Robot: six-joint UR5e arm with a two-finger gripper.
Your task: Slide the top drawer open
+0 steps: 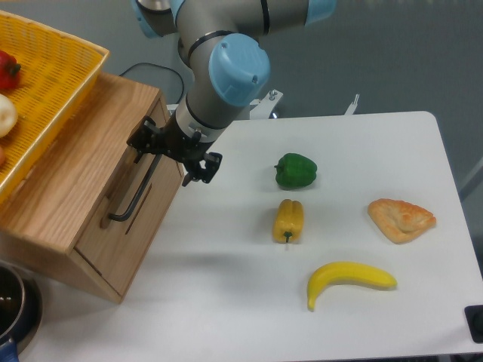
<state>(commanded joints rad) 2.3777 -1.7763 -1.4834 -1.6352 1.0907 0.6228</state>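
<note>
Item: top drawer (139,197). A wide light-oak front panel is seen, set flush in the wooden cabinet (68,177) at the left edge of the white surface (362,317), the only front seen. No gap is visible around the panel; the drawer is judged not yet slid out.

Handle: one thin black bar handle (136,188) is mounted on the panel. Its long axis is laid diagonally in the camera view, from upper right by the cabinet's far corner down to lower left, along the drawer's width.

Gripper (175,151): positioned at the upper right end of the bar. The fingers (204,167) are seen spread apart, one on the cabinet side of the bar's upper end, the other out over the surface; nothing is pinched. Whether the bar's end lies properly between them cannot be told from this single view.

Governing relation: the bar is found immediately at and below-left of the fingers, its length running away from them. The pull direction is judged to be square to the panel, toward the lower right and the open surface.

Other contents: a yellow basket (45,83) is carried on the cabinet top. A green pepper (296,170), a yellow pepper (288,220), a banana (347,279) and a pastry (401,219) are laid on the surface, well apart from the drawer.
</note>
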